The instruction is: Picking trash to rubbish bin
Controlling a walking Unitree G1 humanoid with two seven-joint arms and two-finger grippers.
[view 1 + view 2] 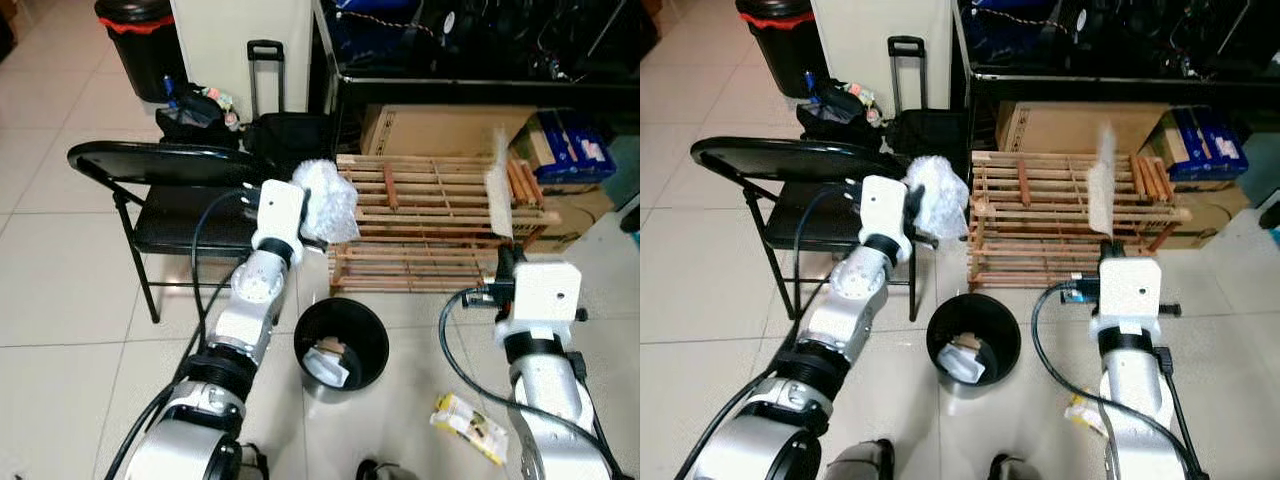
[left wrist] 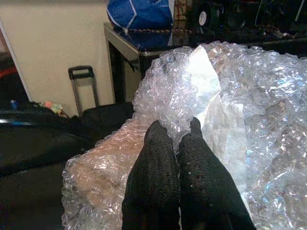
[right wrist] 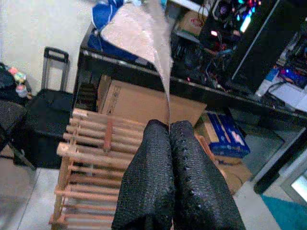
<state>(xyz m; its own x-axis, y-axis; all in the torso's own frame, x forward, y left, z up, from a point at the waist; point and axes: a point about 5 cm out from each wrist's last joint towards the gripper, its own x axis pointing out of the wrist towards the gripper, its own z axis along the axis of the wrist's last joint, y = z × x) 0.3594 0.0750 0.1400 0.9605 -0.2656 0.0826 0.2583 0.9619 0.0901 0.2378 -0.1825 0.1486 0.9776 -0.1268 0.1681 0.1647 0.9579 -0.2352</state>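
My left gripper is shut on a crumpled wad of clear bubble wrap, held up over the folding chair's right edge, above and behind the bin. My right gripper is shut on a thin white foam sheet that stands upright in front of the wooden rack. A small black rubbish bin sits on the floor between my arms, with white paper trash inside. A yellow and white wrapper lies on the tiles near my right arm.
A black folding chair stands at the left. A wooden slatted rack lies ahead, with cardboard boxes and a black desk behind. A black suitcase and a larger black bin with a red band stand further back.
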